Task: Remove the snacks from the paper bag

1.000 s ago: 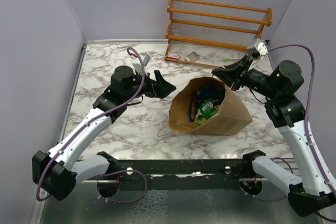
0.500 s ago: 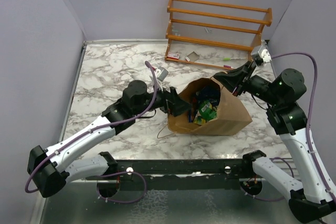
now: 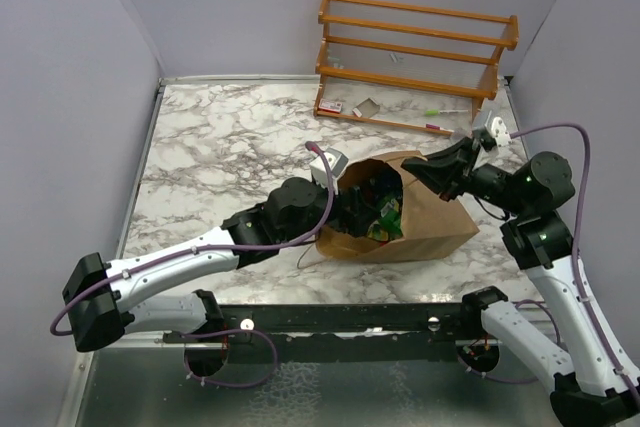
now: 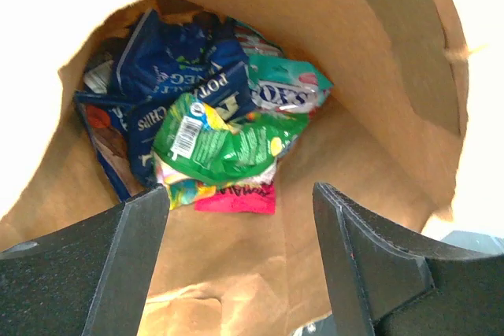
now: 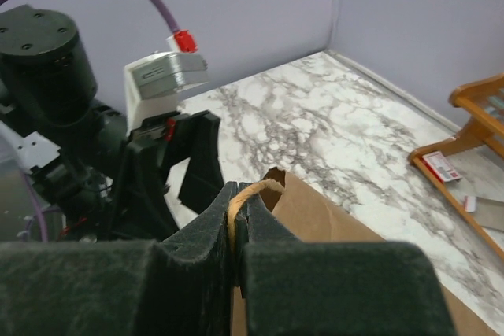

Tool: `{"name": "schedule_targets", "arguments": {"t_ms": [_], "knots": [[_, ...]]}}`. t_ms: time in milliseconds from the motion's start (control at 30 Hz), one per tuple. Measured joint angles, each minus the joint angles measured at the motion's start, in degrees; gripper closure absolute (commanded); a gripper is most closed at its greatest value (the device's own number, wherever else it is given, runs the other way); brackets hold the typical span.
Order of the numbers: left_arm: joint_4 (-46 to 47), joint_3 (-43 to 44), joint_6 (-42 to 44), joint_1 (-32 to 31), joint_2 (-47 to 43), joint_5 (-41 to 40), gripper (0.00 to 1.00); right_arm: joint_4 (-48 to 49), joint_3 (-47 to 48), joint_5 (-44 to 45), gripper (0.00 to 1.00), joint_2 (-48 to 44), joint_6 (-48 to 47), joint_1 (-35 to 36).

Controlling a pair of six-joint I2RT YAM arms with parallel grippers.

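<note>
The left gripper (image 4: 240, 194) is held spread just inside the mouth of the paper bag (image 4: 370, 92), which is laid on its side at the centre of the top view, its handle pinched by the closed right gripper (image 5: 236, 210). Deep in the bag a green-yellow packet (image 4: 228, 143) is heaped at frame centre over dark blue packets (image 4: 177, 76) at upper left, a teal-red packet (image 4: 285, 92) and a pink packet (image 4: 236, 198). The lower packets are mostly covered, and the bag's edges are washed out to white.

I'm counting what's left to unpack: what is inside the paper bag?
Inside the paper bag: a green packet on top, dark blue packets, a teal-red packet, a pink packet. Anything beneath that pile is covered.
</note>
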Motion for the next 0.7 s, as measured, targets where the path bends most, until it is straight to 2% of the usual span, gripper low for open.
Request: {"name": "schedule_targets", "arguments": {"t_ms": [167,333,533,700], "knots": [[1.0,-0.8,0.6,0.0,0.2,-2.9,0.22,4.8,-3.8,-5.3,0.98,0.2,4.0,0.0],[0.6,-2.8,0.4,0.0,0.6,-4.0,0.38,4.9,-5.4,-7.1,0.98,1.6,6.2,0.0],[4.4,-4.2,-0.1,-0.9,4.8,-3.6,0.40,4.7,-6.6,-6.0,0.98,-2.0,6.9,0.0],[10.2,-5.0,-1.1,-2.9,9.7,-3.5,0.42,2.2,-6.7,-0.9,0.98,-5.1,6.6,0.0]]}}
